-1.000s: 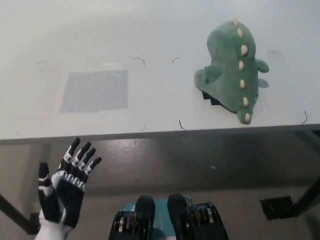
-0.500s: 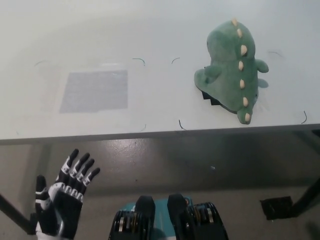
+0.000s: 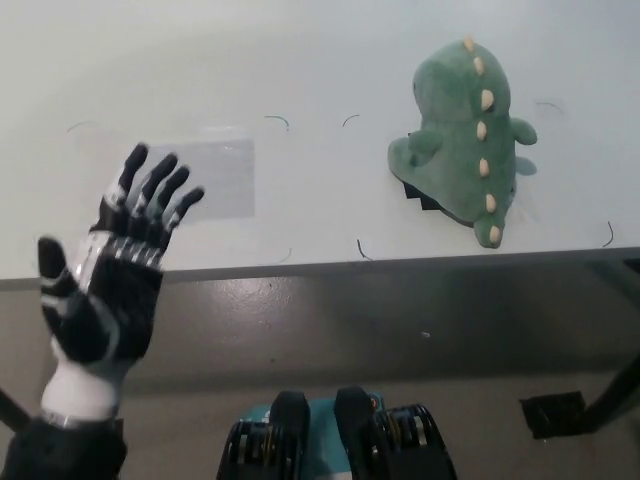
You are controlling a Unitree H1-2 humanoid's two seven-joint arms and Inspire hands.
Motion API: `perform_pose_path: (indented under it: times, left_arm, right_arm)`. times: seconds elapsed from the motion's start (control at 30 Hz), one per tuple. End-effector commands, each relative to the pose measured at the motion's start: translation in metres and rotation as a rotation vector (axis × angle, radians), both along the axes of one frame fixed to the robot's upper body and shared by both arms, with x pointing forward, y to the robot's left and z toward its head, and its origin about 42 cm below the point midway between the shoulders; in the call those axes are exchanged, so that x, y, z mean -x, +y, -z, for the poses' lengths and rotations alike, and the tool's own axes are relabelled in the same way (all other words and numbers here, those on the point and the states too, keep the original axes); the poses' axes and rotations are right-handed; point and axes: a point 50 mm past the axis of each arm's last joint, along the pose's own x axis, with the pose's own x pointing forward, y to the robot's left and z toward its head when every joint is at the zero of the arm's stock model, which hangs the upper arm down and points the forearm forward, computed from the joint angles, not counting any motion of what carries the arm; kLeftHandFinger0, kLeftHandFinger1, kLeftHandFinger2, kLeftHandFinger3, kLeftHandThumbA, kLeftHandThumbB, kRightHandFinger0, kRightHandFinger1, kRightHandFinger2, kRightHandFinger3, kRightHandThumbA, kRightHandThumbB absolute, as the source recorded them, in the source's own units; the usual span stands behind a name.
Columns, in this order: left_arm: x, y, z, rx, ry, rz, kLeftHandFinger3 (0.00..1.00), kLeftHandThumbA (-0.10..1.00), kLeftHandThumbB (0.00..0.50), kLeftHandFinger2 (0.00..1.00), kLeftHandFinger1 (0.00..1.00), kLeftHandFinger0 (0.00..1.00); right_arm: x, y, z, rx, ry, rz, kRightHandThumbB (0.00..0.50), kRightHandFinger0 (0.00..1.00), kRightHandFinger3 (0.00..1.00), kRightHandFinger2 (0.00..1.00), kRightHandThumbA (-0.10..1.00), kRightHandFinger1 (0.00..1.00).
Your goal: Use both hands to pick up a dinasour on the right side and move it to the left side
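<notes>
The dinosaur (image 3: 462, 140) lies on the table (image 3: 320, 60), near its front edge and well to the right of the grey patch (image 3: 222, 170). The left hand (image 3: 105, 275) is raised over that edge beside the patch, fingers spread and holding nothing; the right hand is not seen. For a sound two-handed lift, the toy should be flanked on both sides and squeezed evenly before it is raised.

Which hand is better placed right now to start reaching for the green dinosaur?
Left, by default. The left hand is the only one in view, open with fingers spread over the table's near edge. It is far left of the dinosaur, though, which lies at the right. The right hand is not in view.
</notes>
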Motion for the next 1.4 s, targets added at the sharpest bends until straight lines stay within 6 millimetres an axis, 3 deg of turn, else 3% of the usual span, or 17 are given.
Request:
perform_pose_path:
  times: [0.0, 0.07, 0.13, 0.27, 0.47, 0.53, 0.6, 0.67, 0.7, 0.73, 0.8, 0.83, 0.9, 0.93, 1.1, 1.17, 1.37]
  left_arm:
    - [-0.03, -0.012, -0.017, -0.037, 0.006, -0.006, 1.0, 1.0, 0.452, 1.0, 1.0, 1.0]
    - [-0.038, -0.017, -0.019, -0.041, 0.001, 0.004, 1.0, 1.0, 0.442, 1.0, 1.0, 1.0]
    - [-0.064, -0.037, -0.03, -0.042, -0.011, 0.048, 1.0, 1.0, 0.414, 1.0, 1.0, 1.0]
    - [-0.086, -0.053, -0.041, -0.055, -0.02, 0.077, 1.0, 1.0, 0.432, 1.0, 1.0, 1.0]
    - [-0.127, -0.079, -0.067, -0.111, -0.023, 0.068, 1.0, 0.98, 0.379, 1.0, 1.0, 1.0]
    - [-0.133, -0.084, -0.074, -0.135, -0.027, 0.062, 1.0, 0.99, 0.389, 1.0, 1.0, 1.0]
    - [-0.14, -0.092, -0.081, -0.161, -0.026, 0.063, 1.0, 0.98, 0.401, 1.0, 1.0, 1.0]
    - [-0.144, -0.095, -0.086, -0.181, -0.029, 0.063, 1.0, 0.98, 0.397, 1.0, 1.0, 1.0]
    - [-0.149, -0.1, -0.092, -0.194, -0.028, 0.065, 1.0, 0.98, 0.385, 1.0, 1.0, 1.0]
    - [-0.154, -0.105, -0.098, -0.208, -0.028, 0.065, 1.0, 0.98, 0.382, 1.0, 1.0, 1.0]
    - [-0.158, -0.107, -0.102, -0.216, -0.027, 0.065, 1.0, 0.98, 0.365, 1.0, 1.0, 1.0]
    - [-0.167, -0.115, -0.109, -0.234, -0.019, 0.062, 1.0, 0.98, 0.358, 1.0, 1.0, 1.0]
    - [-0.172, -0.118, -0.113, -0.241, -0.017, 0.057, 1.0, 0.98, 0.36, 1.0, 1.0, 1.0]
    - [-0.177, -0.121, -0.116, -0.245, -0.013, 0.054, 1.0, 0.99, 0.355, 1.0, 1.0, 1.0]
    - [-0.205, -0.14, -0.139, -0.244, 0.023, 0.055, 1.0, 1.0, 0.342, 1.0, 1.0, 1.0]
    - [-0.208, -0.142, -0.14, -0.245, 0.024, 0.054, 1.0, 1.0, 0.342, 1.0, 1.0, 1.0]
    - [-0.233, -0.16, -0.146, -0.294, 0.086, 0.048, 1.0, 1.0, 0.369, 1.0, 1.0, 1.0]
  right_arm:
    - [-0.017, -0.001, -0.029, 0.034, -0.073, 0.015, 0.35, 1.0, 1.0, 1.0, 1.0, 1.0]
    - [-0.022, -0.001, -0.033, 0.033, -0.074, 0.016, 0.353, 1.0, 1.0, 1.0, 1.0, 1.0]
    - [-0.041, -0.004, -0.048, 0.06, -0.08, -0.01, 0.332, 1.0, 1.0, 1.0, 1.0, 1.0]
    - [-0.058, -0.007, -0.06, 0.067, -0.075, -0.009, 0.347, 1.0, 1.0, 1.0, 1.0, 1.0]
    - [-0.093, -0.018, -0.102, 0.18, -0.077, -0.02, 0.369, 1.0, 1.0, 1.0, 1.0, 1.0]
    - [-0.1, -0.02, -0.111, 0.189, -0.088, -0.031, 0.348, 1.0, 1.0, 1.0, 1.0, 1.0]
    - [-0.106, -0.021, -0.122, 0.195, -0.056, -0.032, 0.38, 1.0, 1.0, 1.0, 1.0, 1.0]
    - [-0.109, -0.018, -0.127, 0.197, -0.05, -0.03, 0.355, 1.0, 1.0, 1.0, 1.0, 1.0]
    - [-0.115, -0.015, -0.132, 0.203, -0.048, -0.033, 0.274, 1.0, 1.0, 1.0, 1.0, 1.0]
    - [-0.121, -0.011, -0.138, 0.21, -0.046, -0.034, 0.237, 1.0, 1.0, 1.0, 1.0, 1.0]
    - [-0.126, -0.009, -0.14, 0.202, -0.039, -0.038, 0.217, 1.0, 1.0, 1.0, 1.0, 1.0]
    - [-0.139, -0.006, -0.143, 0.188, -0.026, -0.04, 0.201, 1.0, 1.0, 1.0, 1.0, 1.0]
    - [-0.146, -0.006, -0.146, 0.177, -0.008, -0.048, 0.205, 1.0, 1.0, 1.0, 1.0, 1.0]
    - [-0.152, -0.007, -0.147, 0.162, -0.001, -0.055, 0.179, 1.0, 1.0, 1.0, 1.0, 1.0]
    - [-0.19, -0.023, -0.15, 0.14, 0.082, -0.038, 0.208, 1.0, 1.0, 1.0, 1.0, 1.0]
    - [-0.193, -0.024, -0.15, 0.138, 0.085, -0.039, 0.208, 1.0, 1.0, 1.0, 1.0, 1.0]
    - [-0.225, -0.035, -0.149, 0.114, 0.149, -0.067, 0.097, 1.0, 1.0, 1.0, 1.0, 1.0]
